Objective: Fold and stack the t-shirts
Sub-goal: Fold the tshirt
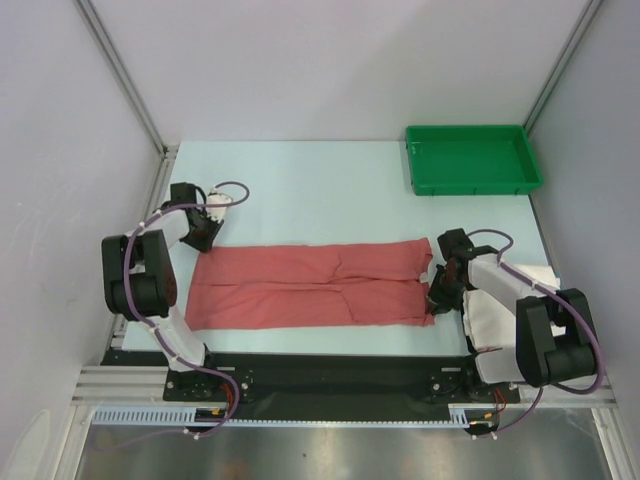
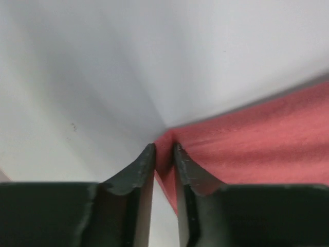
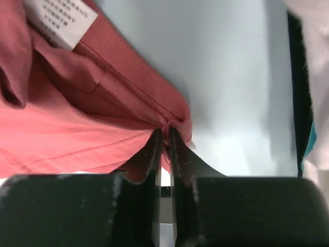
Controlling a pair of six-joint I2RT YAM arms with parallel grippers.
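Cloth of the salmon-red t-shirt (image 1: 310, 285) is lying as a long folded band across the middle of the top view, running from left of centre to right of centre on the pale table (image 1: 320, 190). You are holding it at both ends. Your left gripper (image 1: 203, 238) is sitting at the band's upper left corner; in the left wrist view its jaws are nearly together and are pinching a tip of red fabric between them. Your right gripper (image 1: 437, 292) is resting at the band's right end; in the right wrist view its jaws are closed on a hemmed red fold, and a white printed label (image 3: 59, 20) is showing in the upper left of that frame. The white t-shirt (image 1: 488, 322) is lying folded at the lower right of the top view, partly under your right arm and just beside the red shirt's right end. A green tray (image 1: 470, 187) is sitting in the upper right of the top view, well apart from both shirts.
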